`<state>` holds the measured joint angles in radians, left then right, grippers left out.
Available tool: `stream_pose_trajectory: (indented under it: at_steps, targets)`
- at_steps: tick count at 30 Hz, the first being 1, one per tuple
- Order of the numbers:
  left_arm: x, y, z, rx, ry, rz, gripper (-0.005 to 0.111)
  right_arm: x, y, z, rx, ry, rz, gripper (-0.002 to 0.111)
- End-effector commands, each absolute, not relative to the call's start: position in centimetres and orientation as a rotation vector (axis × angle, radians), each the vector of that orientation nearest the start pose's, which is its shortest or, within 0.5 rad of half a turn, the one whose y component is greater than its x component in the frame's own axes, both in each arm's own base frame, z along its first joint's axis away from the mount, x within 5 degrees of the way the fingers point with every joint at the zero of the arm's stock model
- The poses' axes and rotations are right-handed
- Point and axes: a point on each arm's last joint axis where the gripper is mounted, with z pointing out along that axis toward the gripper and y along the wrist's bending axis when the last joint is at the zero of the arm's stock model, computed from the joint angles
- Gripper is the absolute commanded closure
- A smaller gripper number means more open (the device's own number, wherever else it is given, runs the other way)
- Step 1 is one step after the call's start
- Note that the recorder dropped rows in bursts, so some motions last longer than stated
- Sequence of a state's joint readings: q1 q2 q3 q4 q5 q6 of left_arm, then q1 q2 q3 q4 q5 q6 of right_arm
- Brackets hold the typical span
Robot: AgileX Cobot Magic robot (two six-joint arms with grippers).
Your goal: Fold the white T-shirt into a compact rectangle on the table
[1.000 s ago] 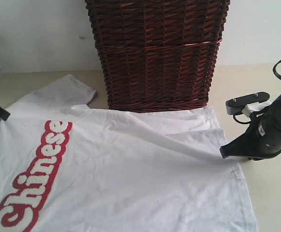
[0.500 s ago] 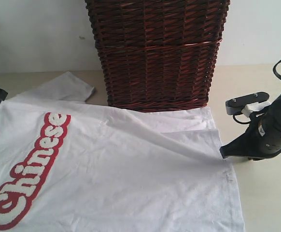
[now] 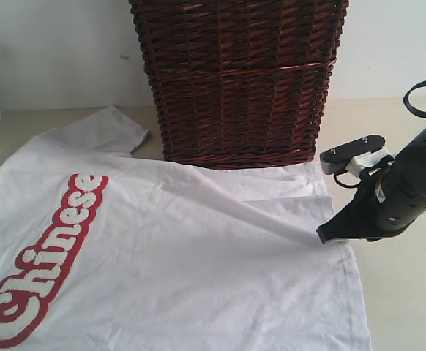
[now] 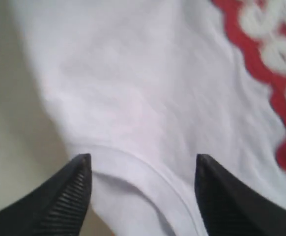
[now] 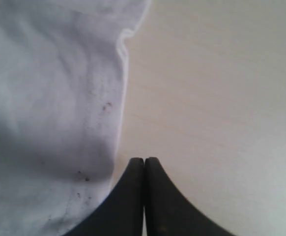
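Here's the white T-shirt (image 3: 198, 263) spilling off the bottom and left edges of the exterior view, so its near side is lost. The wicker basket (image 3: 238, 80) is chopped at the top. Up close, the left end effector (image 4: 143, 162) shows only soft, blurred fingertips, and the red lettering (image 4: 275, 98) is smeared and clipped at the edge. At the hem, the right end effector (image 5: 144, 162) may be pinching cloth or not, can't tell. The tiny dark specks (image 5: 105, 104) are too small to identify.
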<state>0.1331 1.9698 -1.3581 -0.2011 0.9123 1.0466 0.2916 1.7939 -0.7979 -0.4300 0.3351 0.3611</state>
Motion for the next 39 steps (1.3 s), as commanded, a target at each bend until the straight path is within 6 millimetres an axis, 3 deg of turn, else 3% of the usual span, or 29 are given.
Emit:
stream_pose_trajectory:
  at_steps: [1, 7, 11, 14, 16, 18, 21, 28, 30, 34, 39]
  targets:
    - [37.0, 4.0, 17.4, 1.69, 2.64, 0.027, 0.038, 29.2, 8.3, 12.6, -0.485, 2.704, -0.111, 0.108]
    - [37.9, 4.4, 17.0, 1.708, 2.574, 0.175, 0.026, 29.2, 8.3, 12.6, -0.485, 2.7, -0.108, 0.108]
    - [38.4, 4.4, 16.5, 1.541, 2.644, 0.19, 0.03, 29.2, 8.3, 12.6, -0.485, 2.7, -0.108, 0.108]
    - [38.4, 4.5, 15.0, 1.451, 2.731, 0.147, 0.033, 29.2, 8.3, 12.6, -0.485, 2.7, -0.108, 0.108]
    - [38.1, 4.7, 14.1, 1.545, 2.737, 0.147, 0.033, 29.2, 8.3, 12.6, -0.485, 2.7, -0.108, 0.108]
    - [38.0, 5.3, 13.5, 1.745, 2.694, 0.208, 0.033, 29.2, 8.3, 12.6, -0.485, 2.7, -0.108, 0.108]
    - [37.9, 6.1, 13.5, 1.933, 2.635, 0.303, 0.033, 29.2, 8.3, 12.6, -0.485, 2.7, -0.108, 0.108]
    - [39.3, 6.0, 13.5, 1.899, 2.494, 0.422, 0.038, 29.2, 8.3, 12.7, -0.486, 2.697, -0.106, 0.108]
    - [39.1, 5.7, 13.6, 1.867, 2.525, 0.375, 0.038, 29.2, 8.3, 12.7, -0.486, 2.697, -0.106, 0.108]
    - [38.7, 5.2, 13.4, 2.088, 2.399, 0.294, 0.037, 29.2, 8.3, 12.7, -0.486, 2.697, -0.106, 0.108]
    - [40.1, 3.9, 13.5, 1.815, 2.341, 0.257, 0.016, 29.2, 8.3, 12.6, -0.485, 2.699, -0.107, 0.108]
